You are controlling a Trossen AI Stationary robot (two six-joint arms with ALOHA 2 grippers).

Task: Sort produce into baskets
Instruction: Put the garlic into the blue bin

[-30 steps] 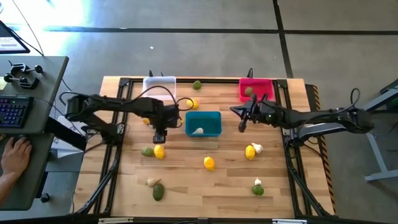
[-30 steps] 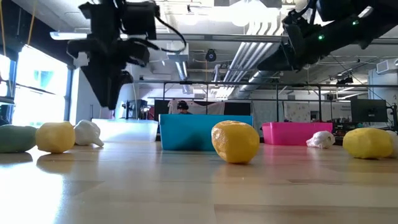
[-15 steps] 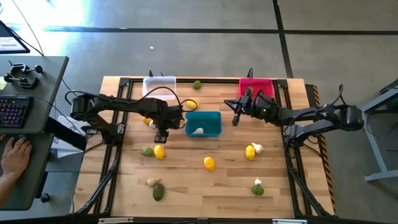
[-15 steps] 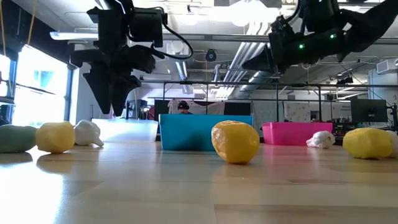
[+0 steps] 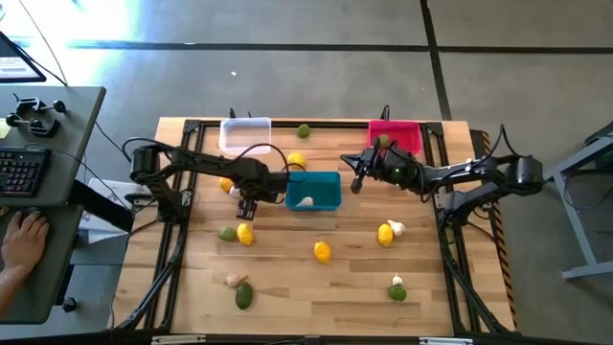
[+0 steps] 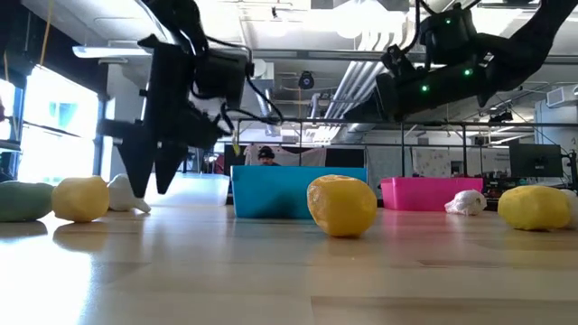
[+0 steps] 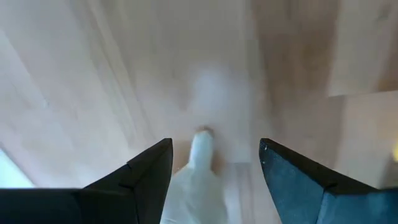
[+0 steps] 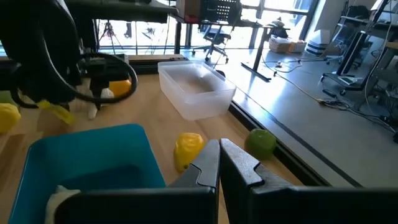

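While left hand (image 7: pixel 214 163) spread, garlic bulb (image 7: pixel 198 180) lies between fingers.

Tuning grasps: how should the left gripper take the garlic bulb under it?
Take the garlic bulb across its round body from straight above: it seems to lie sideways, thin stem along the table, under the open left gripper. Right gripper waits near the pink basket.

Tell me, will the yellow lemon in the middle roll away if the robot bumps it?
Probably a little. The lemon is rounded and sits free on the flat wooden table, so a bump could roll it. Its skin is lumpy, not a smooth ball, so it would likely wobble and stop soon.
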